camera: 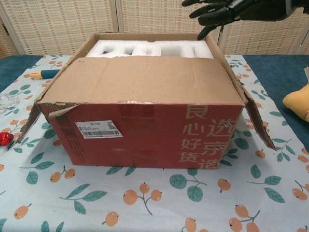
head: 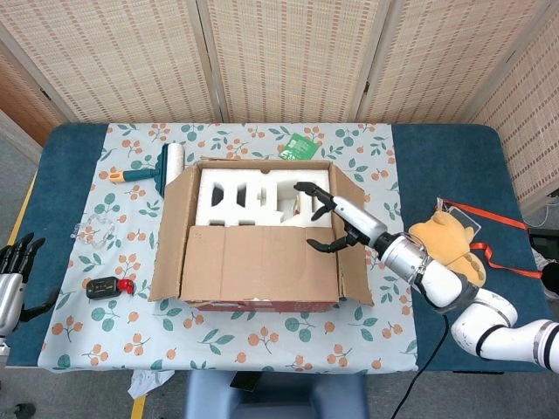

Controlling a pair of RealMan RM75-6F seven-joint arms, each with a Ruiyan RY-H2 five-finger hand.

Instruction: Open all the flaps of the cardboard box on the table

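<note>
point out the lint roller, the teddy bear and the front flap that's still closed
lint roller (head: 173, 162), head view, on its white roll
teddy bear (head: 439, 237), head view, on its orange body
front flap (camera: 140, 79), chest view, middle of the folded-down cardboard panel

The table (head: 445, 144) has a dark blue top, and a white cloth (head: 262, 345) printed with oranges and leaves covers its middle. The cardboard box (head: 258, 253) stands on the cloth. Left of the box lie a lint roller (head: 166, 166) with a teal handle, a clear plastic piece (head: 92, 231) and a small black device (head: 103, 286) with a red end. A green packet (head: 299, 146) lies behind the box. On the bare blue right side rests a teddy bear (head: 447, 244) beside an orange lanyard (head: 493, 223).
</note>
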